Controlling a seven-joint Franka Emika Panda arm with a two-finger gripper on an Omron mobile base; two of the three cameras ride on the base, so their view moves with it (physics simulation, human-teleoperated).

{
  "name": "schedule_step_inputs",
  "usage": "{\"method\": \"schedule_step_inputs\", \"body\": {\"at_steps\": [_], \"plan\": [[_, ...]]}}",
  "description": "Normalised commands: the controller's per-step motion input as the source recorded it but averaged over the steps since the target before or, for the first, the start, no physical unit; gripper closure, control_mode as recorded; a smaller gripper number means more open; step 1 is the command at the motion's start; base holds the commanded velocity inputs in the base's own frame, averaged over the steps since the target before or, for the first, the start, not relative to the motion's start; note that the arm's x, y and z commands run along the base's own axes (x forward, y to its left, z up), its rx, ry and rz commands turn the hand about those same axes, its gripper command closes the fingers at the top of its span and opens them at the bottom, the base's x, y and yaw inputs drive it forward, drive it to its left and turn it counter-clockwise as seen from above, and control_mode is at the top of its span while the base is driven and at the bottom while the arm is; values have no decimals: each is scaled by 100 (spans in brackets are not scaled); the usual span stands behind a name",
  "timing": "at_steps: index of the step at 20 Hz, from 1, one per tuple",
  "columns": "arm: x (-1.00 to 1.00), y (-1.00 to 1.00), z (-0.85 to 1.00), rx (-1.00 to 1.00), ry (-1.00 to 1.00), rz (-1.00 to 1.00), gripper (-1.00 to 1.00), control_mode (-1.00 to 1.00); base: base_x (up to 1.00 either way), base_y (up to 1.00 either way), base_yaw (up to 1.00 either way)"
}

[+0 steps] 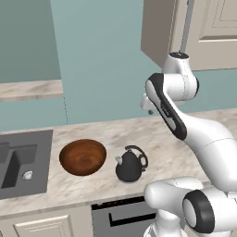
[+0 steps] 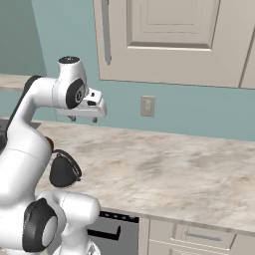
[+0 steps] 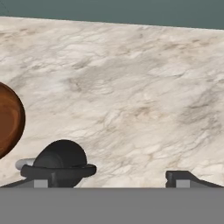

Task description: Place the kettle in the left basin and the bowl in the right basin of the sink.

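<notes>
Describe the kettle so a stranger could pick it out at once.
Start at the dark sink set into the marble counter. Beside it sits a wide reddish-brown wooden bowl, and just past that the kettle: small, squat, black, with a looped handle.

A big marble counter [image 3: 140, 87] lies below the claw. A tan cupboard [image 2: 169, 40] hangs up high beside the claw. A small wall plug [image 2: 147, 106] sits just past it

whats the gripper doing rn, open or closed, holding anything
Gripper: open, jaws apart and holding nothing, raised above the counter. The kettle and bowl sit on the counter, ungrasped.
</notes>
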Motion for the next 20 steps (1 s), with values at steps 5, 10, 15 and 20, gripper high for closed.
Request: {"method": "schedule_step_inputs", "body": {"at_steps": [5, 10, 15, 20], "plan": [[0, 0, 0, 0, 0, 0, -100, 100, -10, 19, 1], [0, 0, 0, 0, 0, 0, -100, 100, -4, 7, 0], [0, 0, 0, 0, 0, 0, -100, 100, 0, 0, 0], [-15, 3, -3, 0, 0, 0, -100, -100, 0, 0, 0]]}}
